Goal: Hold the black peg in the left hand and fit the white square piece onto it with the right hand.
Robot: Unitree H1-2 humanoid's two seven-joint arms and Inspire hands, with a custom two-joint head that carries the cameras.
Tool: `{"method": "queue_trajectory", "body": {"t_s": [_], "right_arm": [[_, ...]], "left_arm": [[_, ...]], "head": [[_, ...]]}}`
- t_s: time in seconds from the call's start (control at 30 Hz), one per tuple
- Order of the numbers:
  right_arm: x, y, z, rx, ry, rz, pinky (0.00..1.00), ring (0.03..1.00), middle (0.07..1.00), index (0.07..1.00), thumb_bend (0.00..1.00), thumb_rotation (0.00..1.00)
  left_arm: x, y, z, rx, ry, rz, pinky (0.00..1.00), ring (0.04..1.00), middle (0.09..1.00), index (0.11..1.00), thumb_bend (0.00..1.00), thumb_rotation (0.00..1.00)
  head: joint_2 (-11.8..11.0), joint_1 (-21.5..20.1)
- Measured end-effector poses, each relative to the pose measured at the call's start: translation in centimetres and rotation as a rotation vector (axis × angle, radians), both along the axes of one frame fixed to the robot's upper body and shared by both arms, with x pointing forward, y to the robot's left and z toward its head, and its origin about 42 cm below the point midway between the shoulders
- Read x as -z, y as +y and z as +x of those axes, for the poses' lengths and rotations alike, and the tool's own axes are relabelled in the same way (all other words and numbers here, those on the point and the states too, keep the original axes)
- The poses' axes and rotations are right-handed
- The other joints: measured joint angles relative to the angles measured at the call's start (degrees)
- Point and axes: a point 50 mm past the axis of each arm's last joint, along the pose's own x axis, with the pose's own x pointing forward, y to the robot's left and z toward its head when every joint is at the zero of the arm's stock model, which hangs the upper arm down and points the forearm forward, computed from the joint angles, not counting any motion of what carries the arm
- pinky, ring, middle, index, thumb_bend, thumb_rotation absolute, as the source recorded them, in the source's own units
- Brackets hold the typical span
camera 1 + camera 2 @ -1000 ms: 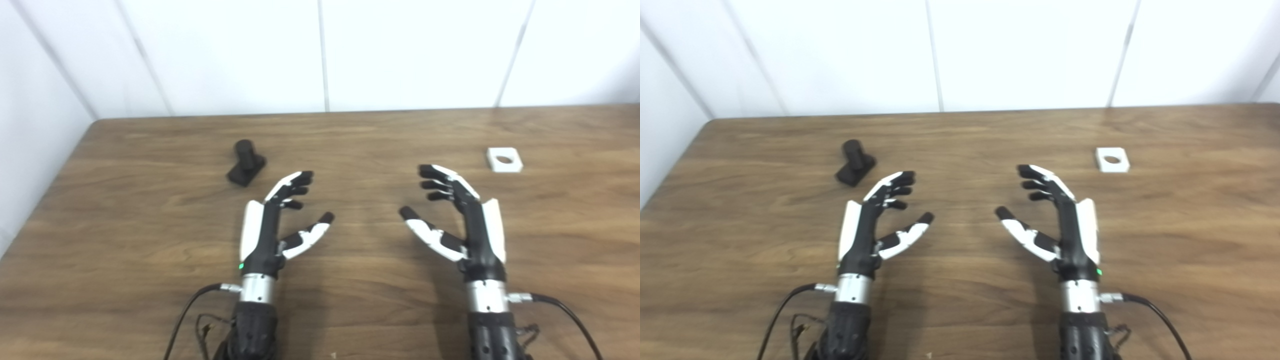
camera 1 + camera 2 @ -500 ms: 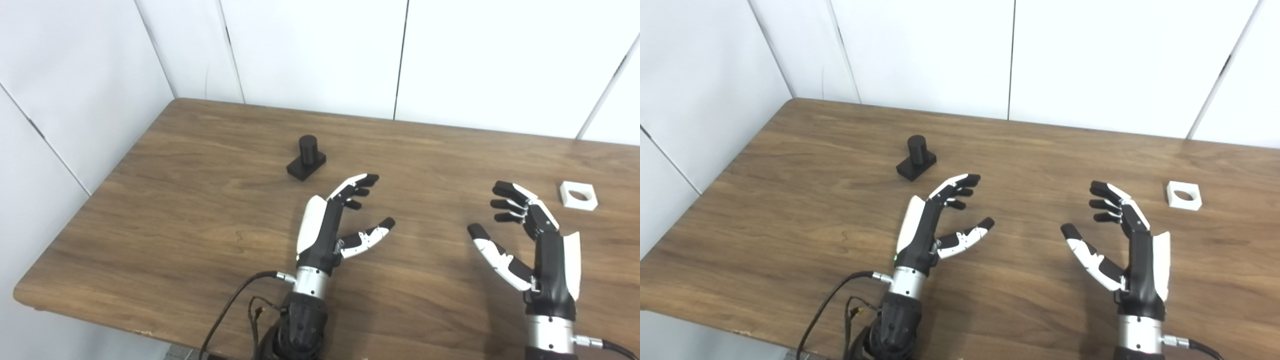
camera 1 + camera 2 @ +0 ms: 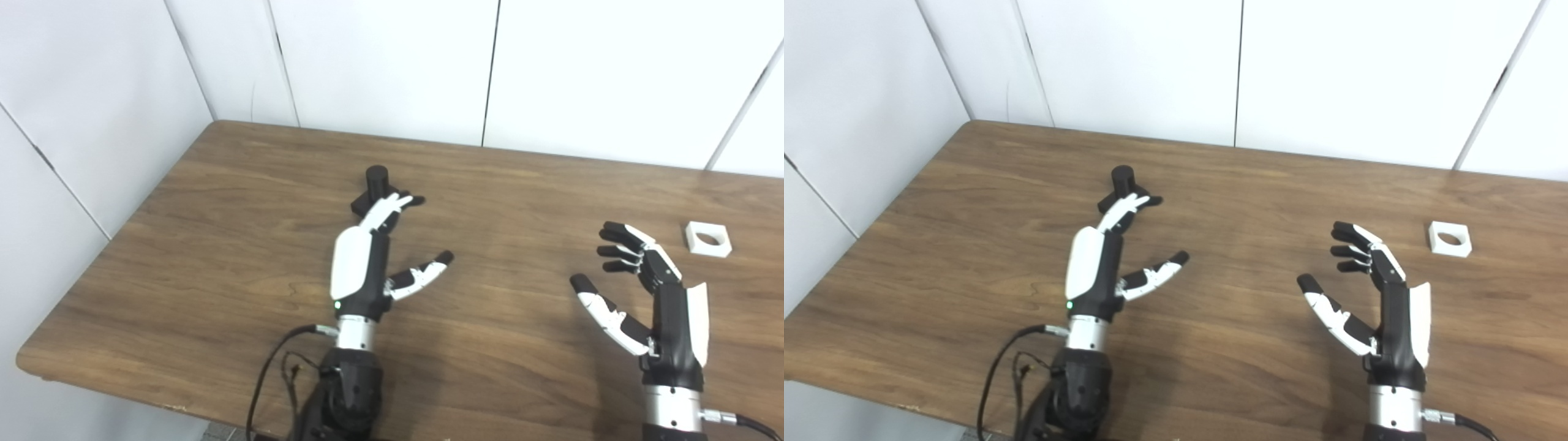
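Left hand [image 3: 367,263], fingers spread, was advanced to black peg [image 3: 375,184] at table [image 3: 184,245] rear; grasp judged imminent. Right hand [image 3: 649,294] was kept spread, empty, near white square piece [image 3: 708,238].

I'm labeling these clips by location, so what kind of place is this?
Probably a robotics lab or test bench: a bare wooden table boxed in by plain white wall panels, with only a black peg and a white square piece laid out.
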Motion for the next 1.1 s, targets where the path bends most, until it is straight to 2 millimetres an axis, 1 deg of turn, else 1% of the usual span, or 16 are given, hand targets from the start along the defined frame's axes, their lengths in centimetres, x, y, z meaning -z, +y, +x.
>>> {"method": "queue_trajectory", "body": {"t_s": [0.13, 0.27, 0.4, 0.5, 0.57, 0.63, 0.87, 1.1], "right_arm": [[0.0, -0.1, 0.0, 0.002, 0.001, 0.000, 0.57, 0.675, 0.741, 0.750, 0.63, 0.36], [0.0, -0.1, 0.0, 0.003, 0.003, 0.000, 0.58, 0.676, 0.743, 0.747, 0.63, 0.36], [0.0, -0.1, 0.0, 0.003, 0.003, 0.000, 0.57, 0.671, 0.741, 0.748, 0.63, 0.35], [0.0, -0.1, 0.0, 0.005, 0.003, 0.000, 0.57, 0.670, 0.737, 0.747, 0.63, 0.35], [0.0, -0.2, 0.0, 0.006, 0.004, 0.001, 0.57, 0.673, 0.740, 0.750, 0.63, 0.35], [0.0, -0.3, 0.0, 0.007, 0.005, 0.004, 0.57, 0.675, 0.742, 0.753, 0.63, 0.35], [0.0, -0.5, 0.0, 0.007, 0.015, 0.009, 0.57, 0.670, 0.740, 0.749, 0.63, 0.35], [0.0, -0.6, 0.0, 0.005, 0.017, 0.006, 0.57, 0.666, 0.736, 0.746, 0.63, 0.37]], "left_arm": [[-0.3, 1.4, 0.6, -0.015, 0.023, 0.039, 0.80, 0.912, 0.912, 0.790, 0.71, 0.33], [-0.7, 1.9, 1.4, -0.026, 0.027, 0.060, 0.77, 0.904, 0.906, 0.789, 0.72, 0.33], [-0.7, 2.9, 2.5, -0.041, 0.037, 0.096, 0.80, 0.935, 0.920, 0.798, 0.72, 0.34], [-0.8, 3.6, 2.8, -0.065, 0.044, 0.114, 0.83, 0.947, 0.926, 0.804, 0.74, 0.35], [-0.6, 4.0, 3.2, -0.084, 0.055, 0.142, 0.94, 0.981, 0.938, 0.816, 0.73, 0.37], [-0.3, 4.3, 3.6, -0.097, 0.077, 0.162, 0.99, 0.996, 0.943, 0.818, 0.74, 0.38], [0.3, 5.4, 4.4, -0.171, 0.099, 0.216, 1.00, 1.000, 0.977, 0.824, 0.74, 0.39], [1.1, 5.7, 5.3, -0.237, 0.109, 0.224, 1.00, 1.000, 0.996, 0.819, 0.73, 0.38]], "head": [[0.00, 0.00], [0.00, -0.09], [0.09, -0.09], [0.00, -0.09], [0.00, -0.09], [0.17, -0.09], [0.53, 0.09], [0.70, -0.18]]}}
